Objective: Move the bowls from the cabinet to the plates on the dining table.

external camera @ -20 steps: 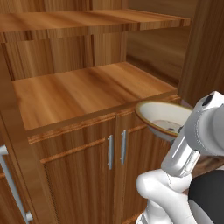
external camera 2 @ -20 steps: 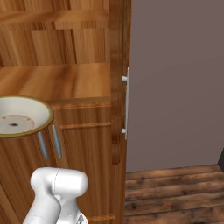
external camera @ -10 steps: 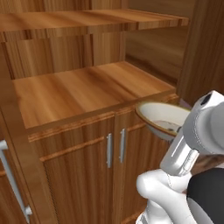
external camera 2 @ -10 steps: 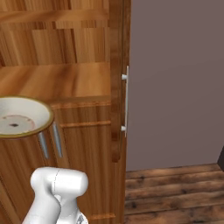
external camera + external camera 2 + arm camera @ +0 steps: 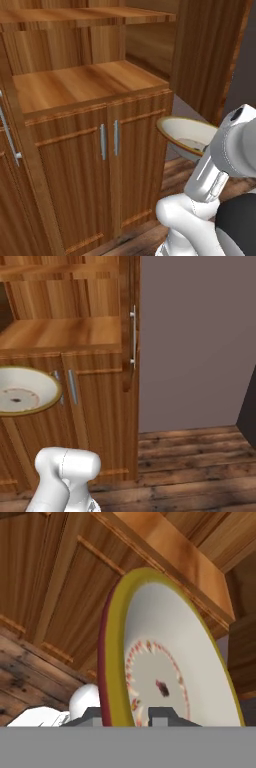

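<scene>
Gripper (image 5: 130,716) nearly closed, clamping the rim of the shallow beige bowl (image 5: 165,662) between both tips, bowl carried in open air in front of the cabinet (image 5: 95,130), outside its lower doors at about 3 o'clock of their twin handles (image 5: 109,141) in left base view.

White arm bent upward — end effector (image 5: 134,716) clamped on bowl (image 5: 165,662) rim.

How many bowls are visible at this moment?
1: the shallow beige bowl with a brownish-yellow rim, held at its rim by the hand, in front of the brown wooden cabinet. Another may be out of view.
</scene>
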You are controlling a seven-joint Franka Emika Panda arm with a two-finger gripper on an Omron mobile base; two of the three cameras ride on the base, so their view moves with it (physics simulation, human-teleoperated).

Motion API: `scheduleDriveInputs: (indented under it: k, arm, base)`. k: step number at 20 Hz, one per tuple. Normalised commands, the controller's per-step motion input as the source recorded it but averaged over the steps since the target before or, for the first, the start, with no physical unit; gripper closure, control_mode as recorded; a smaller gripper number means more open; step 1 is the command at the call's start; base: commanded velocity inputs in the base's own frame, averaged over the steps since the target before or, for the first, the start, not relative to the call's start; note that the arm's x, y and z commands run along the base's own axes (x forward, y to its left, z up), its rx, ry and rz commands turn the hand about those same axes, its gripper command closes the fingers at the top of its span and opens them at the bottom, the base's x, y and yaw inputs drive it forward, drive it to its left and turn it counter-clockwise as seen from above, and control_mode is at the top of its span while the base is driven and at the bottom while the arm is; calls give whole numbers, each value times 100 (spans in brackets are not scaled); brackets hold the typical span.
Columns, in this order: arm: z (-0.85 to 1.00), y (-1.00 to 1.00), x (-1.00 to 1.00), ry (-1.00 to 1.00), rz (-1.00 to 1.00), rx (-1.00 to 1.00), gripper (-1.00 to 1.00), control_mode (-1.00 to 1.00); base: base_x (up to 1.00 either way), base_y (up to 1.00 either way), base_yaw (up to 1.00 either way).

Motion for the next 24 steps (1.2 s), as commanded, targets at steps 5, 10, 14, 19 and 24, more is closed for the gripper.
scheduleDriveInputs:
  k: [5,10,14,19,24]
  arm:
    - [0,0,0,0,0,0,100,100]
    - [0,0,0,0,0,0,100,100]
    - [0,0,0,0,0,0,100,100]
    - [0,0,0,0,0,0,100,100]
    - [0,0,0,0,0,0,100,100]
  base:
    - [-66,4,-2]
    - [-41,0,-27]
    - [-8,-26,-42]
    - [0,-28,-51]
    - [0,-28,-53]
